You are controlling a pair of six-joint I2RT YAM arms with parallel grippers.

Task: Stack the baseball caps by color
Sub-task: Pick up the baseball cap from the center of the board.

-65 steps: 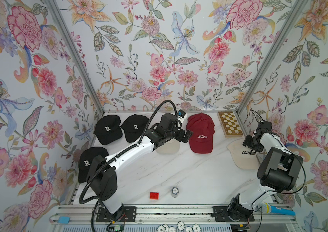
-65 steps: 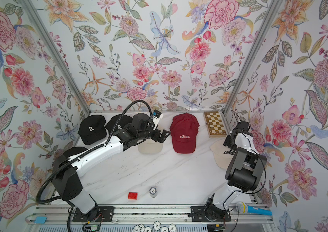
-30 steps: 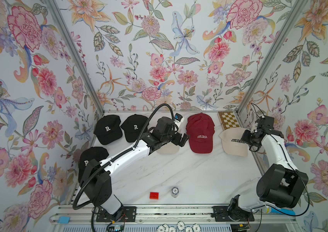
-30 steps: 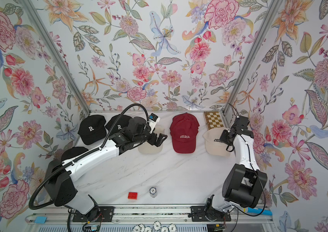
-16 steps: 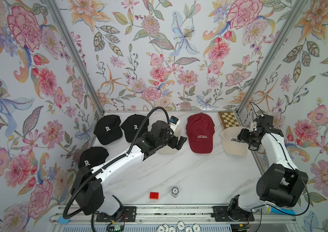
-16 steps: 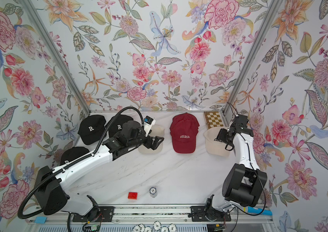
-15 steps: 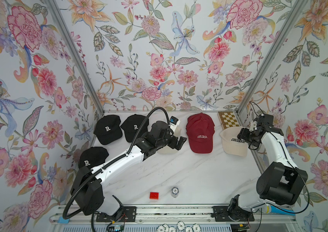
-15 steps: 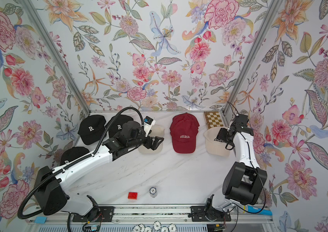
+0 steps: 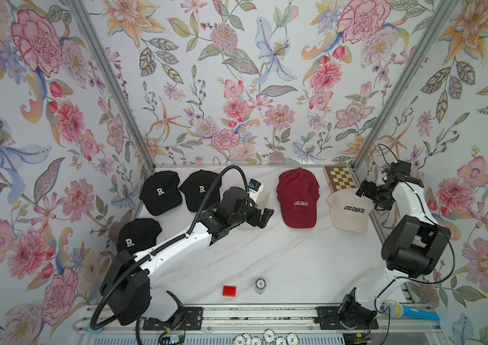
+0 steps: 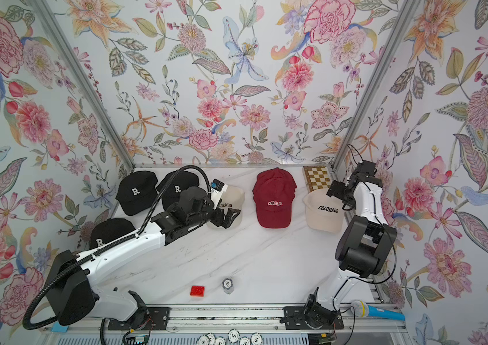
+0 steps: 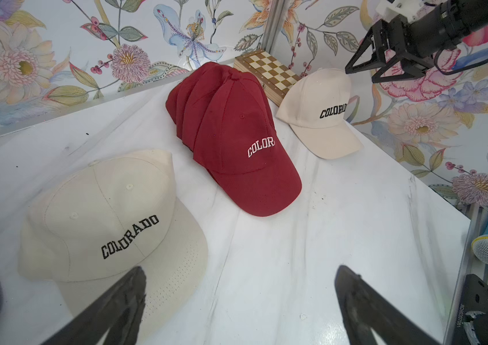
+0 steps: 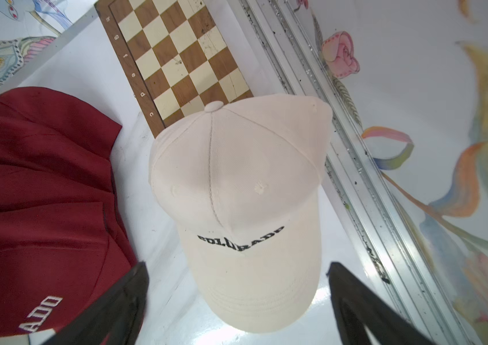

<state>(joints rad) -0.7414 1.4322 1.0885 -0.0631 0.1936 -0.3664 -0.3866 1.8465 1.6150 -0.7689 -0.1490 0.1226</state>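
Note:
Three black "R" baseball caps (image 9: 160,192) (image 9: 201,189) (image 9: 136,236) lie at the left. Dark red "COLORADO" caps (image 9: 298,197) sit stacked at mid-back. One cream "COLORADO" cap (image 9: 348,212) lies at the right, its crown on the chessboard's corner. My right gripper (image 9: 366,191) hovers open just above that cap (image 12: 236,185), holding nothing. A second cream cap (image 10: 230,197) lies beside the black ones, partly hidden by my left arm. My left gripper (image 10: 227,218) is open and empty over the brim of this cap (image 11: 111,221).
A chessboard (image 9: 339,177) lies in the back right corner. A red brick (image 9: 229,290) and a stack of poker chips (image 9: 260,285) sit near the front edge. A blue microphone (image 9: 406,309) lies on the front rail at the right.
My right gripper carried the cream cap from the right edge toward the back, set it down by the chessboard and opened. My left arm drew back a little toward the front left.

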